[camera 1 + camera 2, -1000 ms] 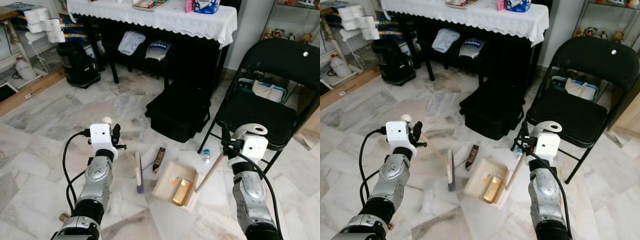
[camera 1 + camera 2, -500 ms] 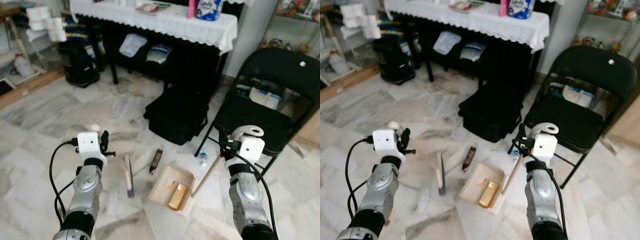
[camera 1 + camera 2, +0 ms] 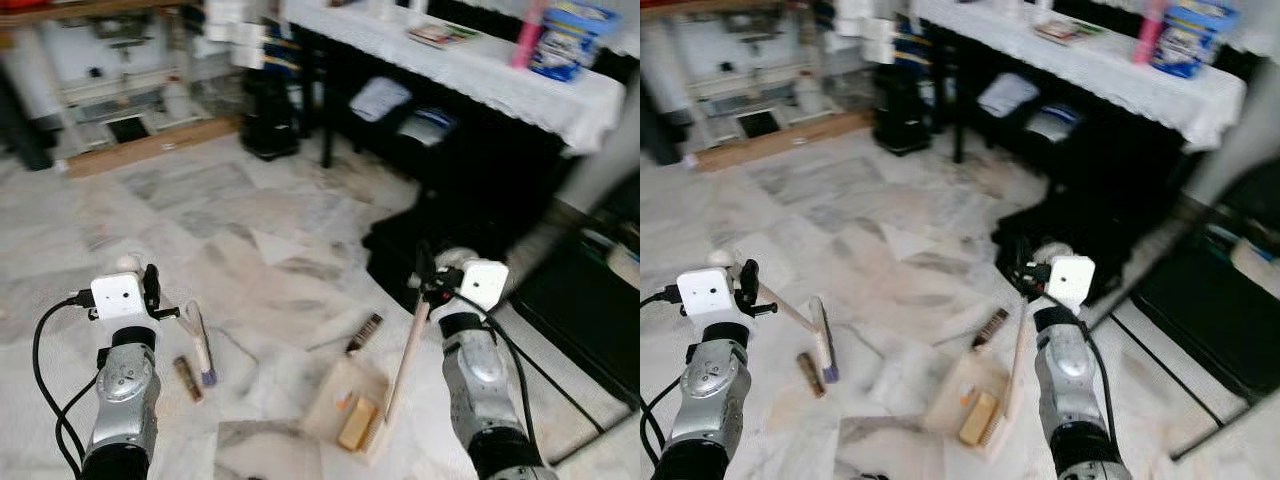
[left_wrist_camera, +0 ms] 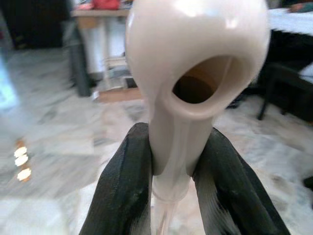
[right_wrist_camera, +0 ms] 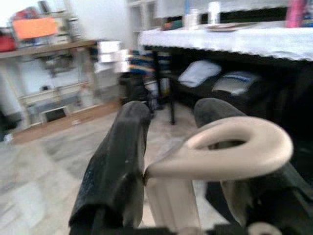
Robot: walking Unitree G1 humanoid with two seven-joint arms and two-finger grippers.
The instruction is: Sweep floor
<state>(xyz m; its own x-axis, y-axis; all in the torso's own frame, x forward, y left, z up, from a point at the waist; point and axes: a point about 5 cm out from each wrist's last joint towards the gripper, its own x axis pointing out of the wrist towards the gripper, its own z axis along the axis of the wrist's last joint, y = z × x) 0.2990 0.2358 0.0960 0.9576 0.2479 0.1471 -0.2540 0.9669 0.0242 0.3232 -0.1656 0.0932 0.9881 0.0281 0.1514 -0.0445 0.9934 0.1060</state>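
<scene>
My left gripper (image 3: 150,289) is shut on the cream broom handle (image 4: 195,73), just below its rounded end with the hole. The handle slants down to the small broom head (image 3: 200,345), which rests on the marble floor. My right gripper (image 3: 423,282) is shut on the loop-ended handle (image 5: 234,147) of the beige dustpan (image 3: 335,388). The pan sits on the floor between my arms with a gold block (image 3: 355,428) inside it. A dark brown bar (image 3: 365,333) lies just beyond the pan. A small brown piece (image 3: 187,378) lies beside the broom head.
A black case (image 3: 420,240) lies on the floor ahead of the right arm. Behind it stands a table with a white lace cloth (image 3: 480,70). A black folding chair (image 3: 580,300) is blurred at the right. A black bag (image 3: 268,120) and shelves stand far left.
The view has swung left and is blurred, and the chair has slid to the right edge. The broom head is now well to the left of the dustpan. Both grips are unchanged.
</scene>
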